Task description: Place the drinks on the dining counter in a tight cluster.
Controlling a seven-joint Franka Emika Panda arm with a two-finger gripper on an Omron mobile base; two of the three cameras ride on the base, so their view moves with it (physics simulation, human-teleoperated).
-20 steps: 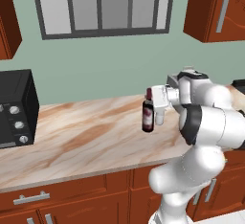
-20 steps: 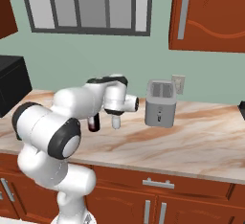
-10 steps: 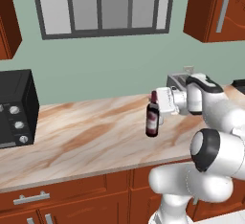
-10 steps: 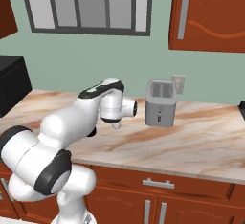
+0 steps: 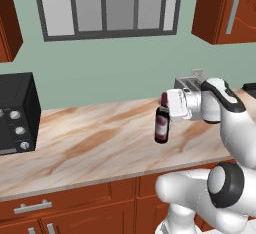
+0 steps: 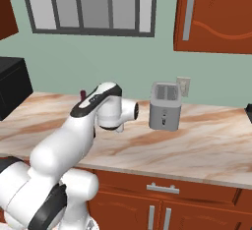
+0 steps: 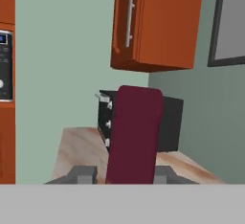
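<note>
Gripping the dark wine bottle (image 5: 161,123) by its neck, the pincer (image 5: 167,104) is closed narrowly on it, fingers pointing sideways toward the black oven (image 5: 16,113). The bottle stands upright, its maroon label facing the left base camera; whether its base touches the marbled surface (image 5: 90,143) or hangs just above it is hard to tell. In the hand view the bottle's maroon top (image 7: 134,132) sits between the two finger tips, with the oven beyond it. The bottle is well apart from the oven, with bare surface between them, and near the silver toaster (image 6: 165,105), which stands on the far side of the arm from the oven, close to the green wall.
</note>
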